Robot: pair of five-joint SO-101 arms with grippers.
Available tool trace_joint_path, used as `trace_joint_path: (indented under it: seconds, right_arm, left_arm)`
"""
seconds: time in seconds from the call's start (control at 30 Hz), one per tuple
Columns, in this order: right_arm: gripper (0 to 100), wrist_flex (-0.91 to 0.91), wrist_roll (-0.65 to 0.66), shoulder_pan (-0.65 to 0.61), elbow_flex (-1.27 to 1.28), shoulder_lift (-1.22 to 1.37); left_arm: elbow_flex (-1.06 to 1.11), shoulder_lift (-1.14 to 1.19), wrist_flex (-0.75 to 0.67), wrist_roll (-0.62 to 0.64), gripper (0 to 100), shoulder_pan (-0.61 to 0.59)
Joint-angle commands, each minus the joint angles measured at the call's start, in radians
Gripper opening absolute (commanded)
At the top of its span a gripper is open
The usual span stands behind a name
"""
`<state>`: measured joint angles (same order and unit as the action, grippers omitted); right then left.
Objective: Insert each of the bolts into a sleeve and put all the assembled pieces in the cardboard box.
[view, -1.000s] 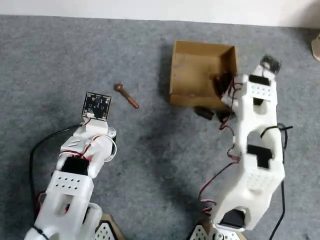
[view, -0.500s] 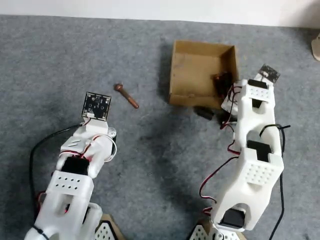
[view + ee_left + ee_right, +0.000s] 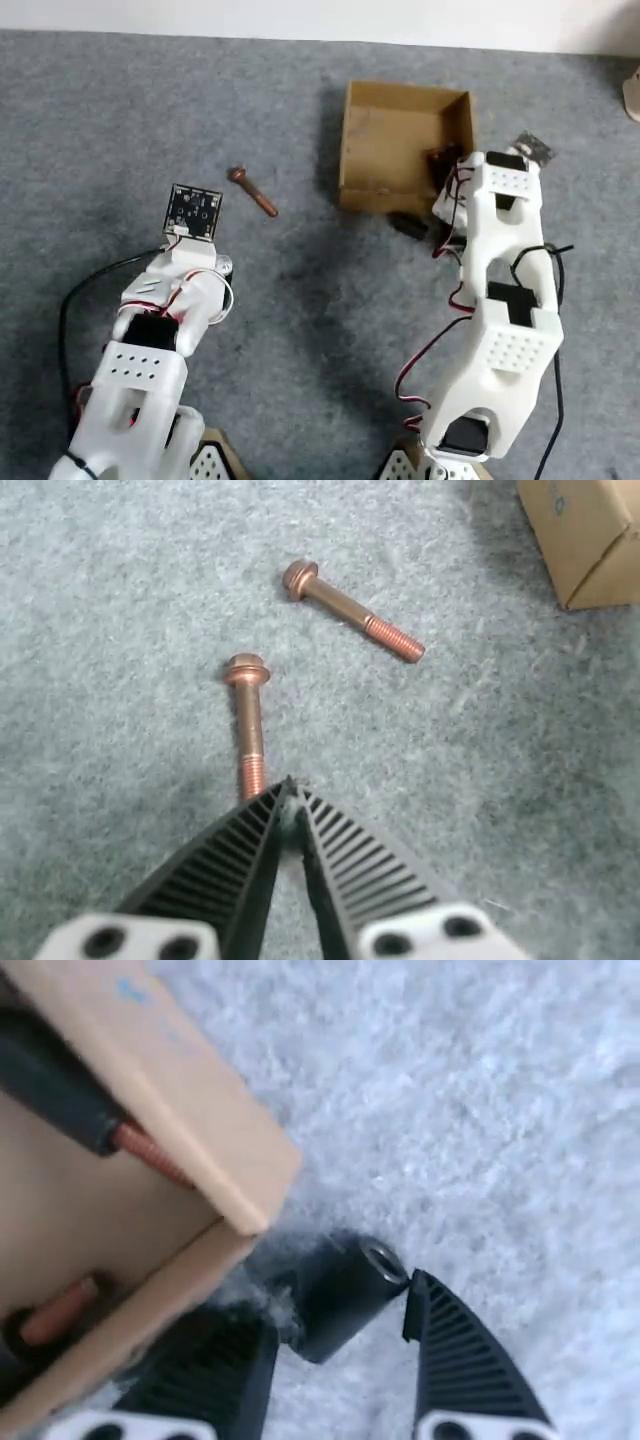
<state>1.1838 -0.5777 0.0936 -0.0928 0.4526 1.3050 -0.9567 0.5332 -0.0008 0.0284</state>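
Bearing unreadable blue marks [image 3: 129,991], the cardboard box [image 3: 175,1090] sits beside a sleeve [image 3: 345,1295].

Sleeve [image 3: 342,1295] between parted fingers [image 3: 455,1360], box [image 3: 190,1125] beside

Soft, even light leaves faint shadows beside the cardboard box [image 3: 385,140].
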Motion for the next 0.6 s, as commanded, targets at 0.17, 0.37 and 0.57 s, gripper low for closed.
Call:
trace_joint_path:
  seconds: [0.17, 0.37, 0.57]
  right_arm:
    - [15.9, 0.01, -0.413, -0.015, -0.016, -0.068]
    - [15.9, -0.122, -0.569, -0.015, 0.133, -0.067]
    - [15.5, -0.315, -0.618, -0.015, 0.348, -0.076]
  left_arm:
    - [-0.002, -0.004, -0.015, -0.011, 1, 0.004]
    - [-0.002, -0.004, -0.015, -0.011, 1, 0.004]
    - [-0.004, -0.004, -0.015, -0.008, 1, 0.004]
